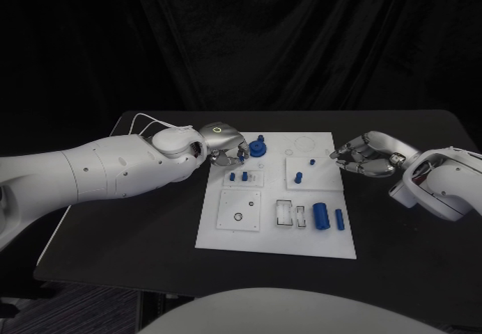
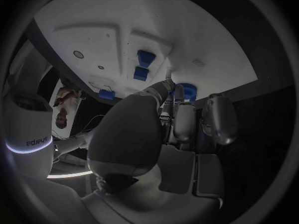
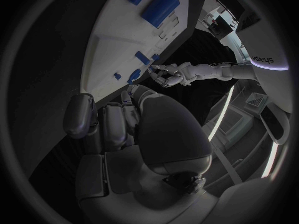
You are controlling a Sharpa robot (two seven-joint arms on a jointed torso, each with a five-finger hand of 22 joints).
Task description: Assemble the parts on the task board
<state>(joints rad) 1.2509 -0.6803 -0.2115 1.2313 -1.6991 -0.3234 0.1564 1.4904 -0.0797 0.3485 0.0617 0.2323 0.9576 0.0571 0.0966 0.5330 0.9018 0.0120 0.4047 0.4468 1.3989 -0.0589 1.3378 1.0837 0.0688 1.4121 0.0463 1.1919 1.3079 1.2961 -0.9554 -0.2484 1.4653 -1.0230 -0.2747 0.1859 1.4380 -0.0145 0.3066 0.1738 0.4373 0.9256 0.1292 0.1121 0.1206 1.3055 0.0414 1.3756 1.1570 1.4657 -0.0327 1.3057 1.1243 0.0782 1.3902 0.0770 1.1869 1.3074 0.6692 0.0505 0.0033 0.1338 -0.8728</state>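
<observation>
Two robot hands flank the task board (image 1: 229, 233): left robot hand (image 1: 227, 147) pinches a blue part (image 1: 258, 148), right robot hand (image 1: 363, 157) curled, holding nothing.

I can read one brand word, "sharpa", on the robot's white body (image 2: 28, 134) in the left wrist view (mirrored there). The same word stands on the robot's body (image 3: 269, 50) in the right wrist view.
</observation>
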